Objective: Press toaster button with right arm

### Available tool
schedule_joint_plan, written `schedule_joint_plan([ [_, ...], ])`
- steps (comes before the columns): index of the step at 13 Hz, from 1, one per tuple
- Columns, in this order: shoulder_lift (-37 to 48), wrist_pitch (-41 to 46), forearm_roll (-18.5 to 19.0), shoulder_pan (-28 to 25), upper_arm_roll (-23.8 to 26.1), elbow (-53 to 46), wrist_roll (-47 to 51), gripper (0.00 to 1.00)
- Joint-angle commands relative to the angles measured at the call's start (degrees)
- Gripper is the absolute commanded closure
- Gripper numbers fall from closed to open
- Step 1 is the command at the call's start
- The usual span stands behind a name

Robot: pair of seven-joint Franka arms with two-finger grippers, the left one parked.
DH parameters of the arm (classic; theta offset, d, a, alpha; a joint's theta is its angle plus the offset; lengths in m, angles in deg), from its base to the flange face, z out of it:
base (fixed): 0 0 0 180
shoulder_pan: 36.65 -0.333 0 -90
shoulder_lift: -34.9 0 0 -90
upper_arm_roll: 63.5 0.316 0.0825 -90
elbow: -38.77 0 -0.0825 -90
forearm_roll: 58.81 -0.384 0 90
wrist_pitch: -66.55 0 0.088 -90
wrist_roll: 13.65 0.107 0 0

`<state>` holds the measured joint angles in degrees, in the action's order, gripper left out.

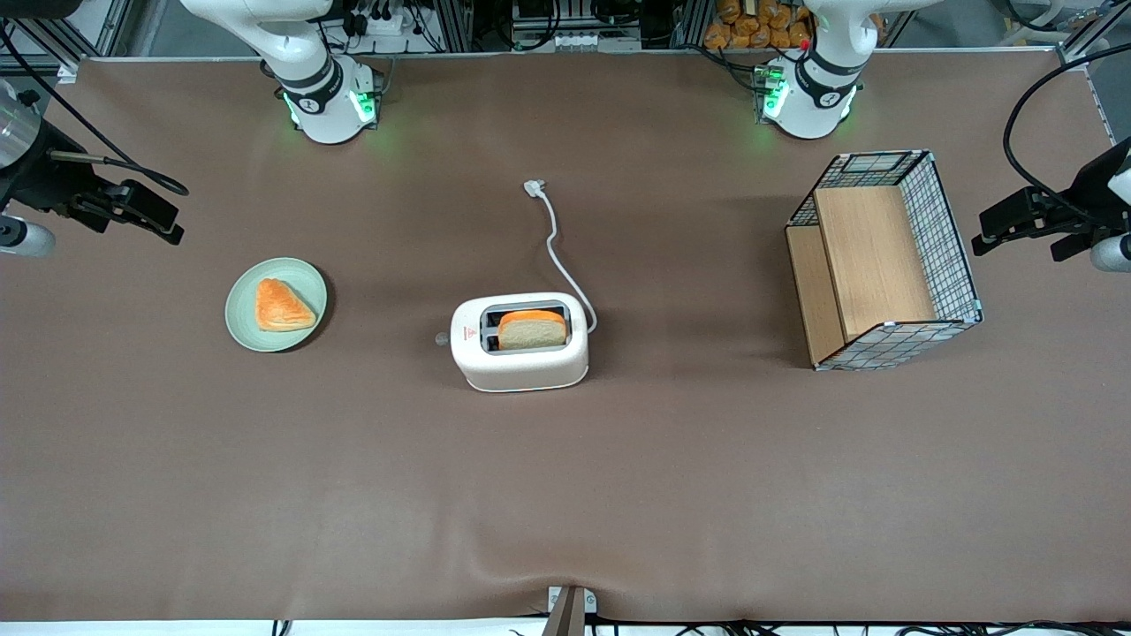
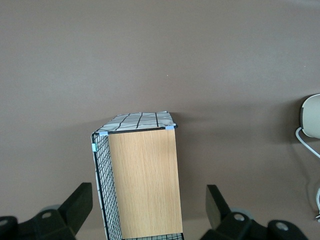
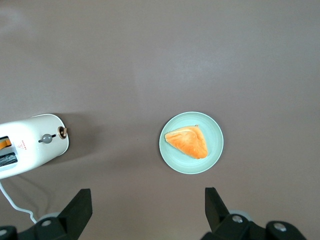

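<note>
The cream-white toaster point(image 1: 519, 353) point(image 3: 30, 145) stands mid-table with a slice of toast point(image 1: 533, 329) in one slot. The toaster button point(image 1: 441, 338) point(image 3: 47, 139), a tiny grey knob, sticks out of the narrow end that faces the working arm's end of the table. My right arm's gripper point(image 1: 146, 210) point(image 3: 147, 210) hangs open above the table at that end, well apart from the toaster and farther from the front camera than the plate. Nothing is between its fingers point(image 3: 80, 207).
A pale green plate point(image 1: 243, 318) point(image 3: 215, 131) holding a triangular pastry point(image 1: 283, 306) point(image 3: 188, 141) lies between the gripper and the toaster. The white cord point(image 1: 557, 243) trails away from the toaster. A wire-and-wood rack point(image 1: 884, 261) point(image 2: 142, 175) stands toward the parked arm's end.
</note>
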<state>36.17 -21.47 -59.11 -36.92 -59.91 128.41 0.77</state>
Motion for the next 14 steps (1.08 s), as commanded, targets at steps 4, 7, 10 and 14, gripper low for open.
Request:
schedule_joint_plan([
  [4,-1.3,0.1,1.3,1.5,-1.6,-1.3,-2.8,0.00],
  [7,-1.5,-0.6,0.7,1.4,-3.0,-1.3,-7.0,0.00],
  [10,-1.5,-0.3,0.7,1.5,-3.1,-1.3,-7.2,0.00],
  [14,-1.5,-0.3,0.6,1.5,-3.1,-1.3,-7.4,0.00],
])
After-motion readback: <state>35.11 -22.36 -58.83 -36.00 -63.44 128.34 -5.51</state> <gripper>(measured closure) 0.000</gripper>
